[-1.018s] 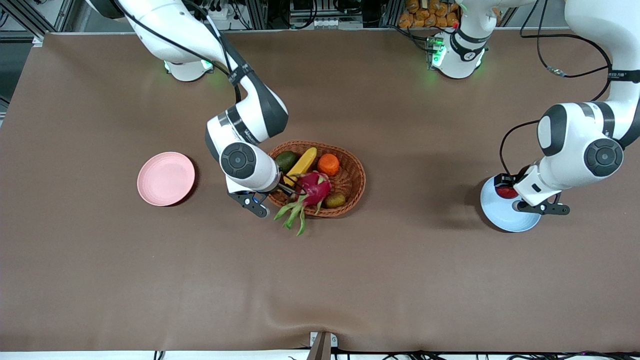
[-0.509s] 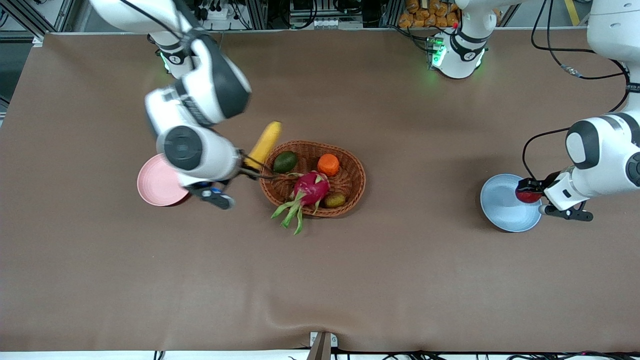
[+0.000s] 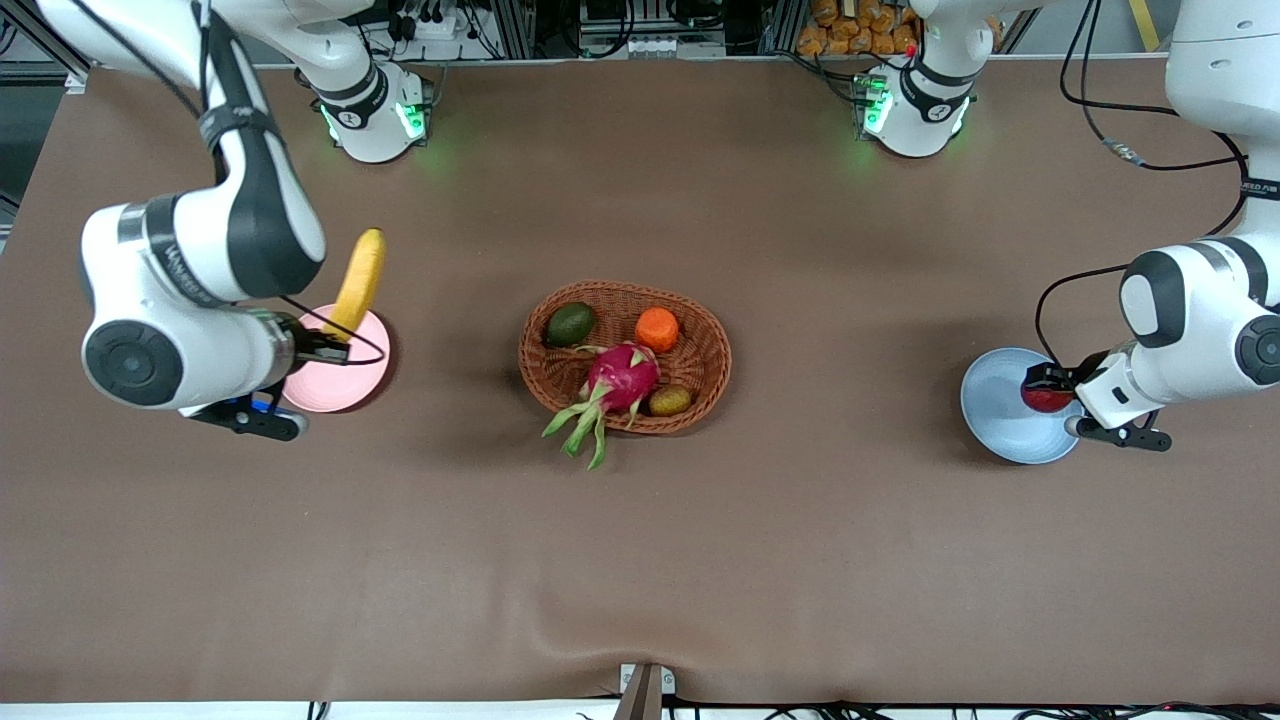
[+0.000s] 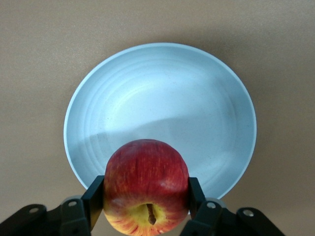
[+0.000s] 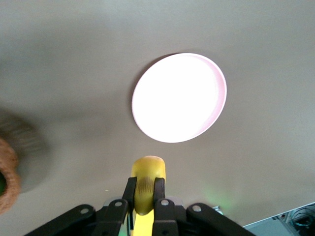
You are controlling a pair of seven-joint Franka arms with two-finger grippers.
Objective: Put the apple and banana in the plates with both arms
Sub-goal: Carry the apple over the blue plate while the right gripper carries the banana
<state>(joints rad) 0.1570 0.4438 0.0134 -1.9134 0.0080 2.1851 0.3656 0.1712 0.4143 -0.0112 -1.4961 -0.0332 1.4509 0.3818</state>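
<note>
Now, from the front camera: right gripper (image 3: 322, 345) clamped on the banana (image 3: 359, 283), hanging over the pink plate (image 3: 345, 390) at the right arm's end of the table. Half a second ago, carried between that plate and the wicker basket (image 3: 712, 345); a second ago, down in the basket among the fruit. Banana gone from the basket, leaving the avocado (image 3: 571, 323), orange (image 3: 657, 328), dragon fruit (image 3: 622, 378) and a small brownish fruit (image 3: 669, 401) inside. Left gripper (image 3: 1052, 385) closed around the apple (image 3: 1044, 398), held over the edge of the blue plate (image 3: 995, 405) toward the left arm's end of the table; shifted only slightly over that plate since half a second ago, and lower and further toward that end than a second ago.

Next, from the left wrist camera: apple (image 4: 146, 186) pinched between both black fingers (image 4: 96, 195), stem dimple facing the camera, red above and yellowish below. Blue plate (image 4: 162, 98) directly underneath, bare, on the brown table cover (image 4: 39, 49).

Finally, from the right wrist camera: fingers (image 5: 129, 192) squeezed against the sides of the banana (image 5: 146, 183), its blunt end pointing toward the pink plate (image 5: 179, 97), washed out bright. Plate lying ahead of the fingertips rather than straight under them. Blurred strip of basket (image 5: 9, 183) at the picture's edge.
</note>
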